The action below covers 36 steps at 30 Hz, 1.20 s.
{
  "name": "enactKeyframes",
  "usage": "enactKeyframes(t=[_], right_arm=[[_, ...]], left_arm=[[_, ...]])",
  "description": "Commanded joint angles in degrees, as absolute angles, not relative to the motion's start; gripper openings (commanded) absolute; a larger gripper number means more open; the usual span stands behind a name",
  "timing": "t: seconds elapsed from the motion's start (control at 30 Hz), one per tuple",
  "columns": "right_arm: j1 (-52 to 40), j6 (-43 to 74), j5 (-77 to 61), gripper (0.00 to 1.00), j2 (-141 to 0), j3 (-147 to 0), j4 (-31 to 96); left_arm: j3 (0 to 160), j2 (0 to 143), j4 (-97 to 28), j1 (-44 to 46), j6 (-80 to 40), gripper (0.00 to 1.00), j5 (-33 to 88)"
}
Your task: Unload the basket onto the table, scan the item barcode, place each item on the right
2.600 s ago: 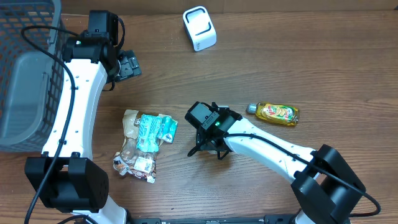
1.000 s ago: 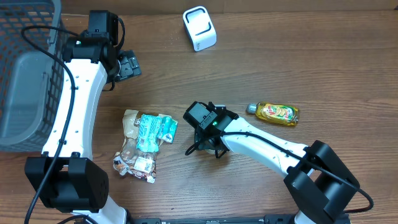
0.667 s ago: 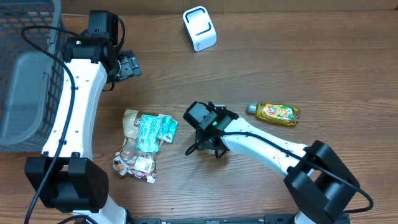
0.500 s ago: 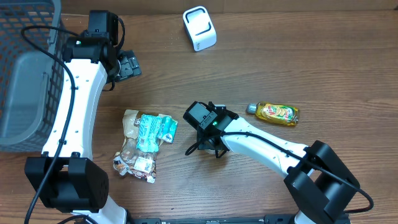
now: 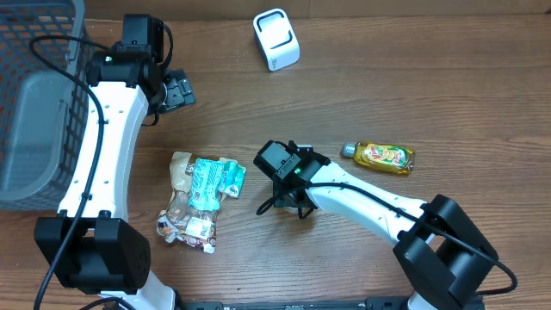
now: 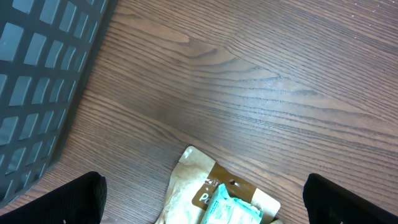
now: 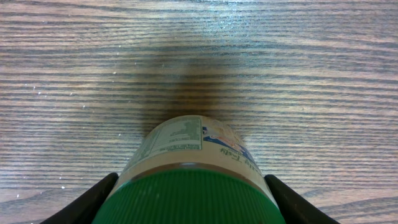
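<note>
Right fingers: your right fingers (image 7: 93,200) are closed on the jar (image 7: 177,140). One black finger touches each side of its green lid (image 7: 186,196).
Jar: it is near the middle of the bench (image 5: 448,77). The lid faces your right wrist camera. A white label with small print shows on its side. From above you cannot see the jar, because your right arm hides it.
Left fingers: your left fingers (image 6: 74,199) are wide open and hold nothing. They are up near the far left of the bench, beside the basket (image 5: 34,95).
Scanner: the white scanner (image 5: 275,39) stands at the far edge of the bench, well apart from the jar.
Snack bags: a pile of snack bags (image 5: 202,194) lies flat, just to the left of your right fingers.
Yellow bottle: a small yellow bottle (image 5: 385,157) lies on its side just beyond your right arm.
</note>
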<state>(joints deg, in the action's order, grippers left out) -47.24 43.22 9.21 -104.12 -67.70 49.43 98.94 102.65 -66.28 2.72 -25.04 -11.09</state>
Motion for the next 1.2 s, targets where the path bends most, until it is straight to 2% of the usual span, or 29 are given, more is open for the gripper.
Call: enactKeyframes(t=[0.0,0.4,0.53,0.6,0.7,0.77,1.03,1.17], right_arm=[[-47.2,43.0,9.0,0.59,-104.6,-67.4,49.1],[-47.2,43.0,9.6,0.73,-104.7,-67.4,49.1],[-47.2,43.0,9.6,0.74,-104.7,-67.4,49.0],[-47.2,43.0,9.6,0.69,-104.7,-67.4,48.9],[-47.2,43.0,9.6,0.54,-104.7,-67.4,48.9],[-47.2,43.0,9.5,0.47,-104.7,-67.4,48.9],[-47.2,43.0,9.4,0.44,-104.7,-67.5,49.0],[-47.2,43.0,9.4,0.48,-104.6,-67.5,48.9]], left_arm=[[99.5,101.9,-66.4,2.7,-24.2,1.00,-10.9],[99.5,101.9,-66.4,2.7,-24.2,1.00,-10.9],[99.5,101.9,-66.4,2.7,-24.2,1.00,-10.9],[99.5,101.9,-66.4,2.7,-24.2,1.00,-10.9],[99.5,101.9,-66.4,2.7,-24.2,1.00,-10.9],[99.5,101.9,-66.4,2.7,-24.2,1.00,-10.9],[99.5,101.9,-66.4,2.7,-24.2,1.00,-10.9],[99.5,101.9,-66.4,2.7,-24.2,1.00,-10.9]])
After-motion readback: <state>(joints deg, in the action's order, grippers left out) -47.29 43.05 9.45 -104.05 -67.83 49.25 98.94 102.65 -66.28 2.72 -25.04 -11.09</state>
